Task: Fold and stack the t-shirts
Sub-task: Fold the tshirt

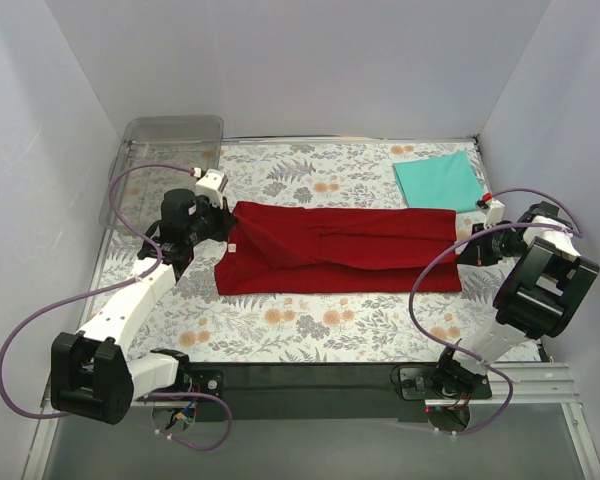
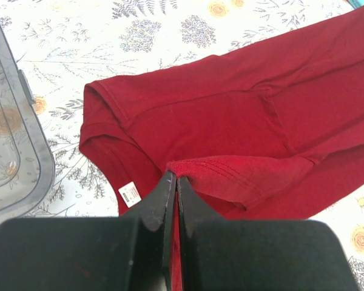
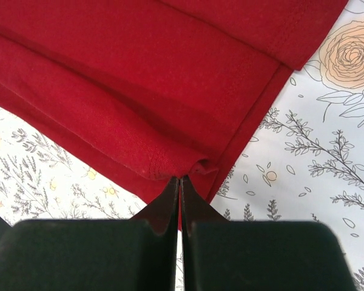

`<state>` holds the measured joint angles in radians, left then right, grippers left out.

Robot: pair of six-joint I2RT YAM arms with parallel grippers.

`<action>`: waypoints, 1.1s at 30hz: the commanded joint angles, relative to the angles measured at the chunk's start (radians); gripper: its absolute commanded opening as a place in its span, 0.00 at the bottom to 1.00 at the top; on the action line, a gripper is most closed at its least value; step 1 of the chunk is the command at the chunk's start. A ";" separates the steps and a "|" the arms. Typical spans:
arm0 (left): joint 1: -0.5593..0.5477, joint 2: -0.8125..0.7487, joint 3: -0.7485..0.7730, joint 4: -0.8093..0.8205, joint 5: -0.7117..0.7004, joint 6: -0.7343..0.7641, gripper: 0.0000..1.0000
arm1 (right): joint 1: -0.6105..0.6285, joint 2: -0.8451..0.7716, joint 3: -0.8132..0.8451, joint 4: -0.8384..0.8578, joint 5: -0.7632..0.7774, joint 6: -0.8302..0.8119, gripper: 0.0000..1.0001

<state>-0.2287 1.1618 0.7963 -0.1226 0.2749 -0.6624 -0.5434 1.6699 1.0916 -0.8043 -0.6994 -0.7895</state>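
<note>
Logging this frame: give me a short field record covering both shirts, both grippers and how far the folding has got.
red t-shirt: lies crosswise on the floral mat, folded lengthwise into a long band
teal t-shirt: already folded, at the mat's far right corner
left gripper: shut, pinching red fabric at the shirt's left end
right gripper: shut, pinching red fabric at the right end
clear plastic tray: far left corner
stack: not yet made

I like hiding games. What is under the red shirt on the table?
The dark red cloth t-shirt lies on the floral-patterned mat, which shows around its edges. The mat beneath is covered, so anything hidden there cannot be seen.
</note>
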 commanded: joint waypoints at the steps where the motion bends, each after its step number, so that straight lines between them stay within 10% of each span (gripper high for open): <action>1: 0.012 0.025 0.043 0.051 0.017 -0.011 0.00 | -0.006 0.027 0.030 0.042 -0.043 0.036 0.01; 33: 0.029 0.182 0.060 0.106 0.055 -0.031 0.00 | -0.006 0.082 0.014 0.148 -0.069 0.145 0.01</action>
<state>-0.2054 1.3506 0.8204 -0.0460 0.3164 -0.6899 -0.5434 1.7485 1.0920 -0.6876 -0.7357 -0.6662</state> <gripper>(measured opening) 0.018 0.019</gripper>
